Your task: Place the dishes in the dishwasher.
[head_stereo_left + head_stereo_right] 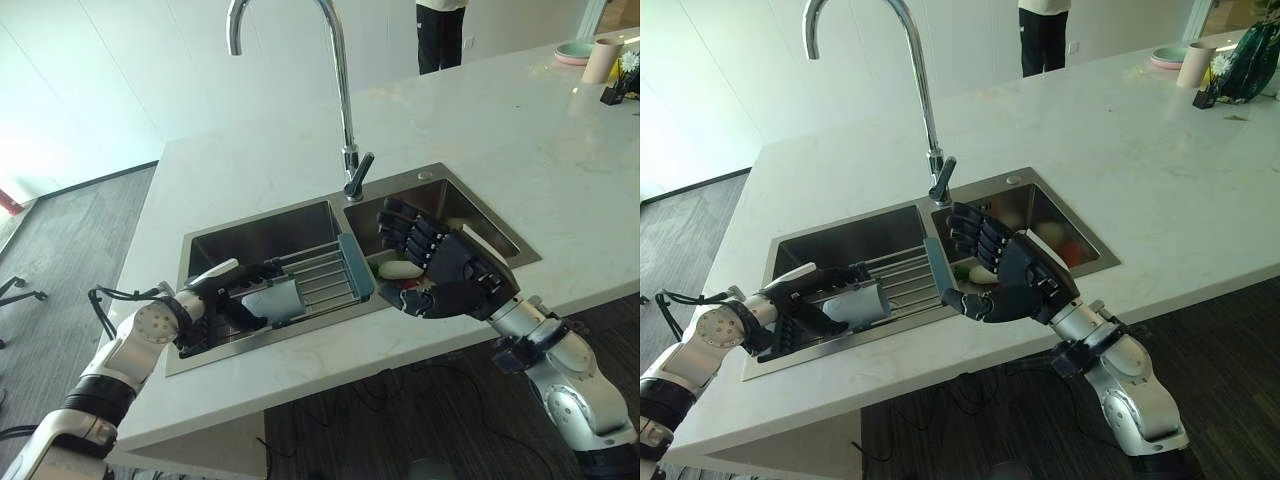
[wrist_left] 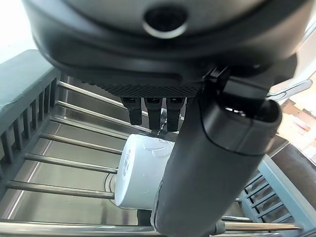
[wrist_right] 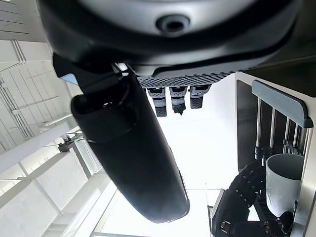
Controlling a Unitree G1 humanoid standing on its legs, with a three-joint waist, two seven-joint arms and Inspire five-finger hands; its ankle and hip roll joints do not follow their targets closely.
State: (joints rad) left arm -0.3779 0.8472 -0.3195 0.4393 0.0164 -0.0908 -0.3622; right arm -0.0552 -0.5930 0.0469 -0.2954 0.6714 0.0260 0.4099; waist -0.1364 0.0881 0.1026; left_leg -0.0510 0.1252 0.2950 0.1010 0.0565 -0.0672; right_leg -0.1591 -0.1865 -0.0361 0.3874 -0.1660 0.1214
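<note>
The white marble counter (image 1: 520,170) carries a double steel sink (image 1: 255,235). A grey-framed metal drying rack (image 1: 320,272) spans its left basin. On the rack a white cylindrical cup (image 1: 272,299) lies on its side, the left robot hand (image 1: 235,295) open beside it. The right robot hand (image 1: 440,270) hovers over the right basin, fingers spread and empty, well beside the cup.

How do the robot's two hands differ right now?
The left robot hand is open beside a white cup on the rack across the left sink basin; the right robot hand holds nothing. The left lies low on the rack bars; the right hovers above the right basin with fingers spread. Both are dark.
</note>
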